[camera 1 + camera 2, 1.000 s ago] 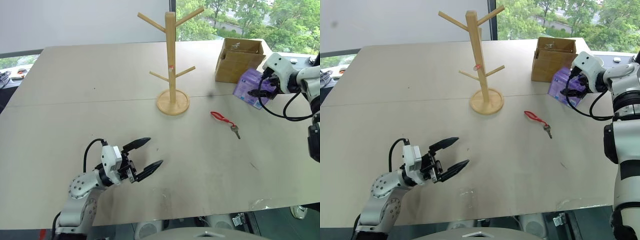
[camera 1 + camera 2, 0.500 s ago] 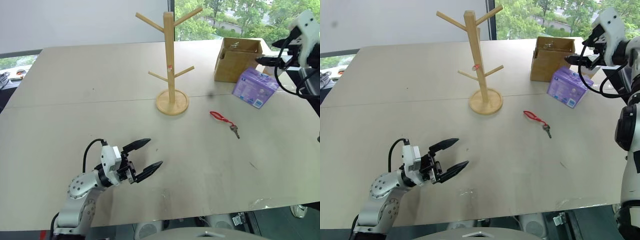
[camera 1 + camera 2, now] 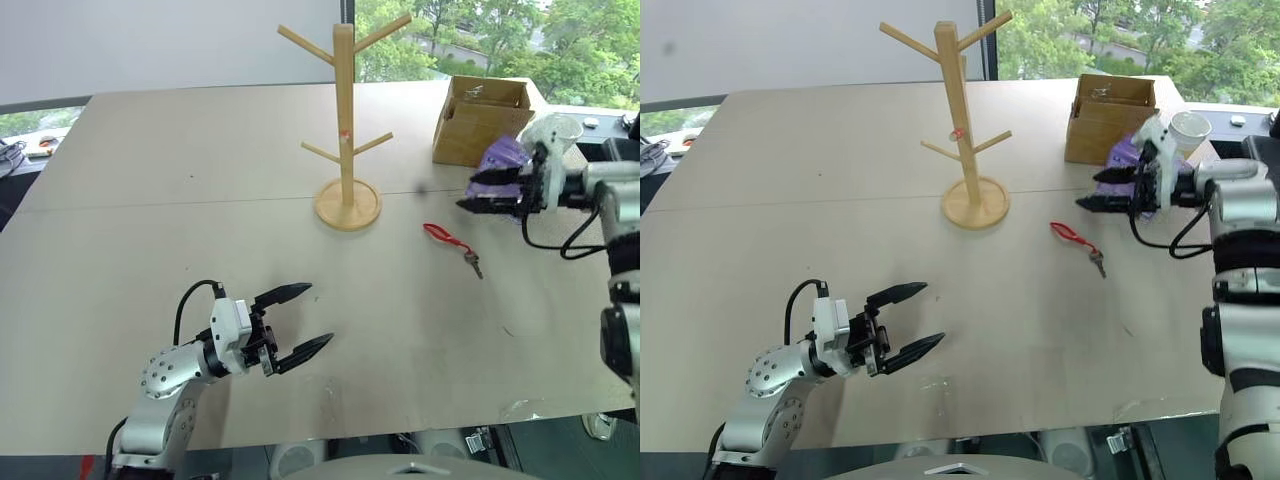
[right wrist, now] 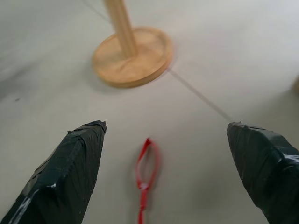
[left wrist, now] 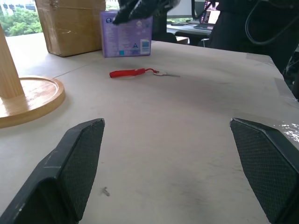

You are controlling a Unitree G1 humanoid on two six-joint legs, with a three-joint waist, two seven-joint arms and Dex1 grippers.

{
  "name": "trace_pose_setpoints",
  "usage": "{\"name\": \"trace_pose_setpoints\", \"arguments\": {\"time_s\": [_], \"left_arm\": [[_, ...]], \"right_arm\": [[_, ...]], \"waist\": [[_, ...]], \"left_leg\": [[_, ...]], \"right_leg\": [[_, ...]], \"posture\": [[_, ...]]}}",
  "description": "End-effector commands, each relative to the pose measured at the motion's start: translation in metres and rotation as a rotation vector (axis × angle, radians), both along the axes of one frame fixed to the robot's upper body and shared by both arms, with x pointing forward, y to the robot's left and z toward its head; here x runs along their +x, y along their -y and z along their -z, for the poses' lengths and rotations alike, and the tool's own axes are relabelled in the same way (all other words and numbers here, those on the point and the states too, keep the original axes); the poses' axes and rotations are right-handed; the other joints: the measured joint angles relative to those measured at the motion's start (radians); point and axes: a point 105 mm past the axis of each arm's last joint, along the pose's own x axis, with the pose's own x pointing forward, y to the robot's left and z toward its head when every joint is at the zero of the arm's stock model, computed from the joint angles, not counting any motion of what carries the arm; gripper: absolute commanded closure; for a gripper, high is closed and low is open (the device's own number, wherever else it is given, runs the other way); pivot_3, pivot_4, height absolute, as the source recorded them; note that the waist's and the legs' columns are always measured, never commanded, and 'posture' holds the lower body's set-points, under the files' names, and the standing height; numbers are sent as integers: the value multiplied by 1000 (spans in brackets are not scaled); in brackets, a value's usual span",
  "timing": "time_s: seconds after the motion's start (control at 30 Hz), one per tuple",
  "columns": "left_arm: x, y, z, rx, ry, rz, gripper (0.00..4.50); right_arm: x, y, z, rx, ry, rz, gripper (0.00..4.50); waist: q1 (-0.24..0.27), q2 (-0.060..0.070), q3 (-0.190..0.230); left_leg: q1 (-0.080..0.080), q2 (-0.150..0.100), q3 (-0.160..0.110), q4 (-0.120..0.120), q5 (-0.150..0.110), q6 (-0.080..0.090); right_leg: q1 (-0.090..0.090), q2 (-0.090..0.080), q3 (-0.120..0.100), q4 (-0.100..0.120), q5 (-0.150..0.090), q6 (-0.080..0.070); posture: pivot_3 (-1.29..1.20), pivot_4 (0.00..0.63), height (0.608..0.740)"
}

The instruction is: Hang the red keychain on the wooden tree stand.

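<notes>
The red keychain [image 3: 445, 240] lies flat on the table, its red cord loop toward the stand and its small silver key [image 3: 471, 263] at the near end. The wooden tree stand [image 3: 343, 110] rises upright from its round base [image 3: 347, 205], left of the keychain. My right gripper [image 3: 465, 195] is open and empty, hovering just right of and beyond the keychain and pointing toward the stand. In the right wrist view the cord [image 4: 145, 177] lies between the spread fingers. My left gripper [image 3: 318, 315] stays open and empty near the table's front edge, far from the keychain.
A cardboard box [image 3: 478, 118] stands at the back right. A purple tissue pack [image 3: 500, 155] lies in front of it, partly hidden behind my right gripper. A white cup [image 3: 557, 128] sits right of the box. Bare tabletop [image 3: 200, 200] stretches left of the stand.
My right gripper moved left to hover low near the keychain, in front of the tissue pack. The left gripper has stayed put.
</notes>
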Motion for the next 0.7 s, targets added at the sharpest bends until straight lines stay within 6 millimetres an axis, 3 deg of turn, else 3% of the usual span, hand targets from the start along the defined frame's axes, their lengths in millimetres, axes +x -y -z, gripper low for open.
{"name": "trace_pose_setpoints", "arguments": {"time_s": [0.03,0.33,0.7], "left_arm": [[-1,1,-6,5,42,11,0],[-2,3,-4,-1,40,7,0],[0,4,-5,-17,41,-8,0]], "right_arm": [[-5,1,-2,-3,40,-3,66],[-2,2,37,-161,105,46,66],[-7,-5,65,-284,143,-12,66]], "waist": [[1,0,0],[1,0,0],[1,0,0]], "left_leg": [[0,0,0,0,0,0],[0,0,0,0,0,0],[1,-1,0,0,1,-1]], "right_leg": [[0,0,0,0,0,0],[0,1,1,0,0,0],[0,2,1,0,0,1]], "posture": [[0,150,740],[0,150,740],[0,150,740]]}}
